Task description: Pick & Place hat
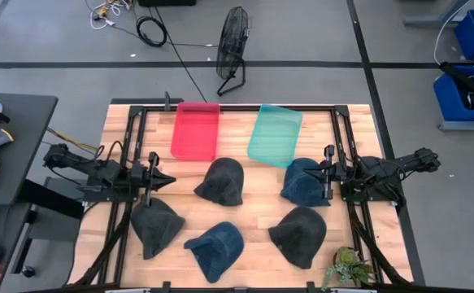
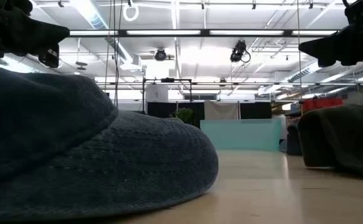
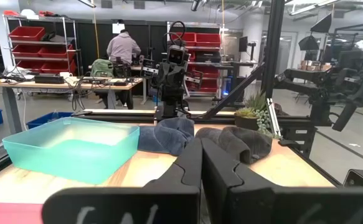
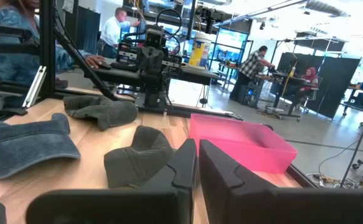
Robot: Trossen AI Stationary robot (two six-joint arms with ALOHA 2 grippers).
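Note:
Five hats lie crown up on the wooden table [image 1: 253,207]: a dark grey one [image 1: 220,181] in the middle, a blue one [image 1: 304,181] at the right, a grey one [image 1: 155,226] at the left, a blue one [image 1: 216,248] and a dark one [image 1: 299,234] near the front. A red bin [image 1: 194,130] and a teal bin [image 1: 275,134] stand at the back. My left gripper [image 1: 170,179] hovers shut and empty left of the middle hat. My right gripper [image 1: 319,172] hovers shut and empty over the right blue hat's edge. Both are well above the table in the low view.
A small plant [image 1: 349,264] stands at the front right corner. Black frame rails [image 1: 131,155] run along the table's left and right sides. Bare wood lies between the hats. People work at benches beyond the table [image 3: 122,50].

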